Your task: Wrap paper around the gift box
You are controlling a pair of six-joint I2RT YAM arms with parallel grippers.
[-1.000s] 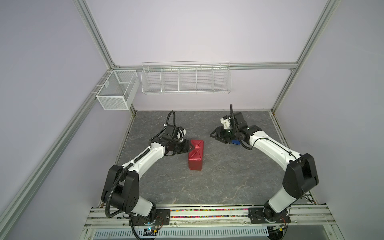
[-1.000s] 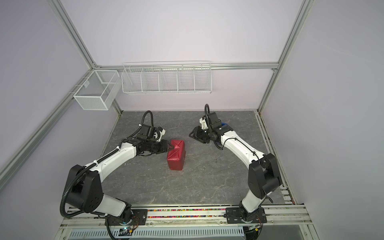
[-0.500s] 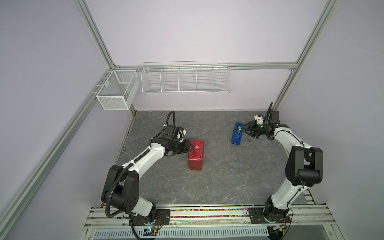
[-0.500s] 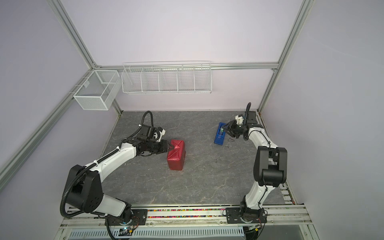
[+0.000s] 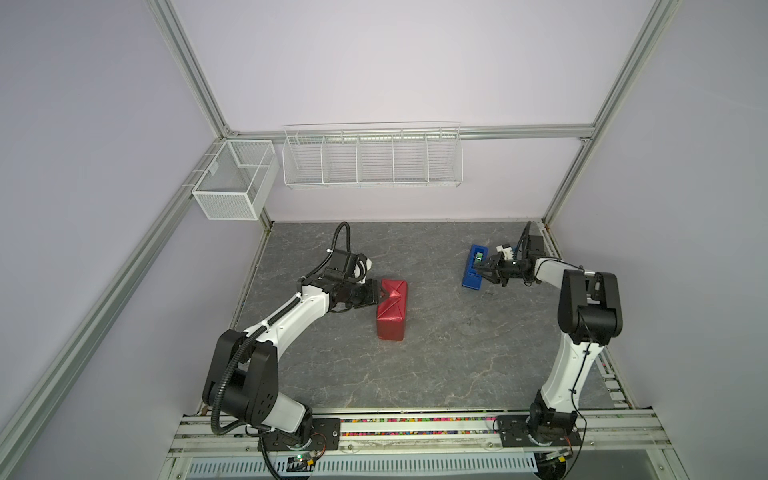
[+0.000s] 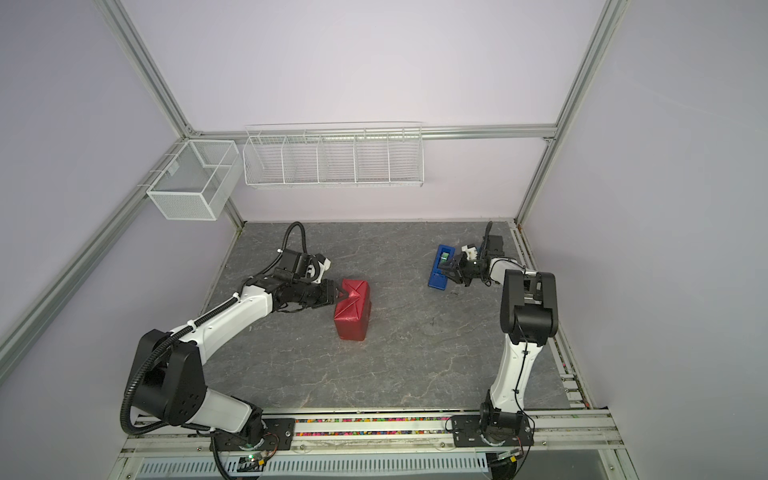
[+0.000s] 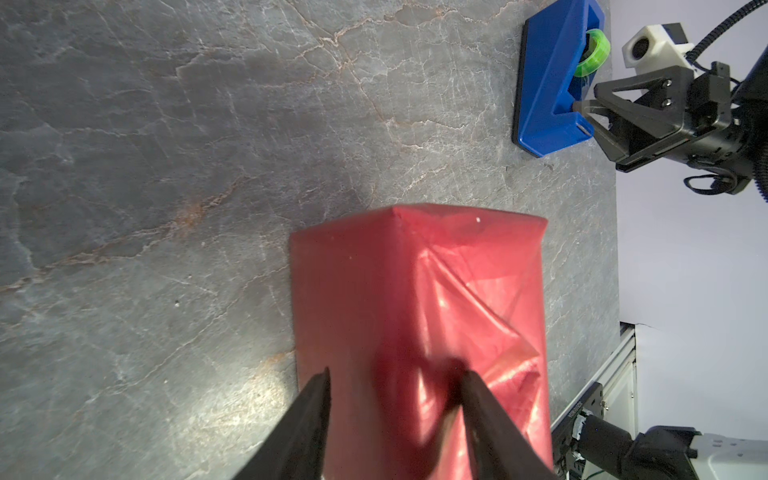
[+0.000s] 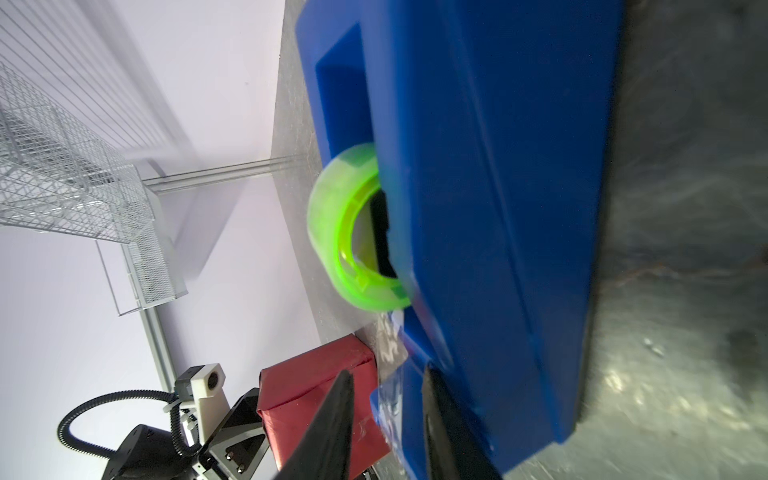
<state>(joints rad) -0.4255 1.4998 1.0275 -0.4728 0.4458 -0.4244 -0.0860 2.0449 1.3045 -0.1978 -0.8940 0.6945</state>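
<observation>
The red paper (image 5: 391, 309) (image 6: 353, 309) is folded round a block-shaped parcel lying on the grey table; the gift box under it is hidden. My left gripper (image 5: 381, 293) (image 6: 337, 296) is at the parcel's far end. In the left wrist view its jaws (image 7: 395, 374) stand apart against the folded end flaps, and one fingertip (image 7: 465, 376) presses on the paper. My right gripper (image 5: 478, 267) (image 8: 387, 374) is at the near end of the blue tape dispenser (image 5: 473, 272) (image 8: 498, 208). Its jaws stand narrowly apart around a loose strip of clear tape below the green roll (image 8: 332, 232).
A white wire rack (image 5: 372, 156) hangs on the back wall and a mesh box (image 5: 232, 178) on the left frame. The arm bases sit on a rail (image 5: 415, 424) along the front edge. The dispenser stands near the table's back right corner.
My right arm has swung from the table's middle back to the right and now reaches the dispenser from its right side. Its jaws have narrowed. The left arm and parcel have not moved.
</observation>
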